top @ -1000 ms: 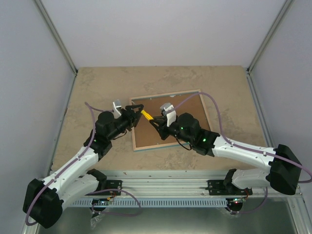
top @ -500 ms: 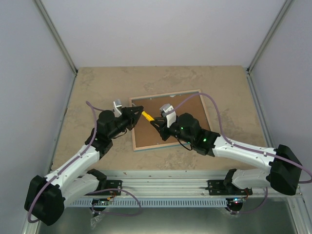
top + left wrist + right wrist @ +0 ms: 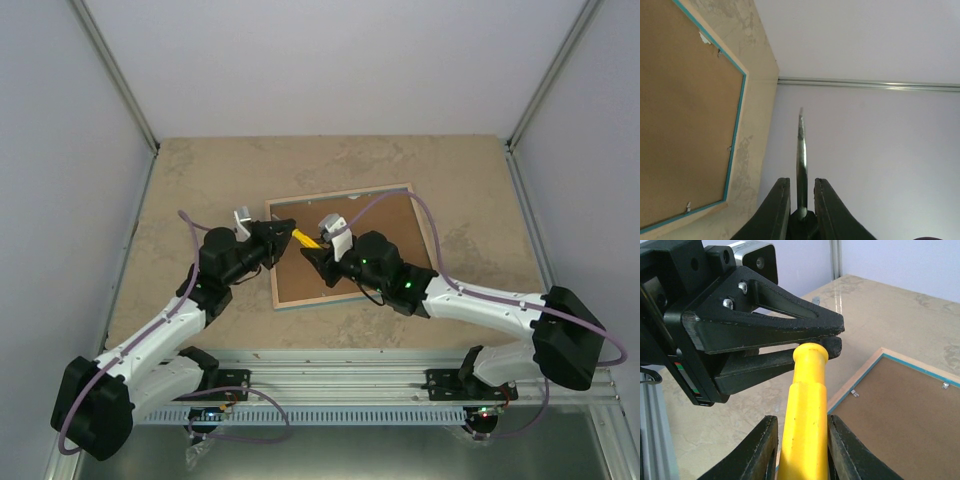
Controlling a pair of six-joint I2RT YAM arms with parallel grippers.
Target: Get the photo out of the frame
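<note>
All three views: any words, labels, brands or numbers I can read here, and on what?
None can be read.
Frame back, yellow handle, right gripper: no text.
Striped sticker on the left gripper: too small and blurred to read.

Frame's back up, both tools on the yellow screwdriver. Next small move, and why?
Probably open the left tool and back it off. It holds only the shaft end of the yellow-handled screwdriver, while the right tool wraps the handle. The frame lies back up, tabs at its board's edge.
</note>
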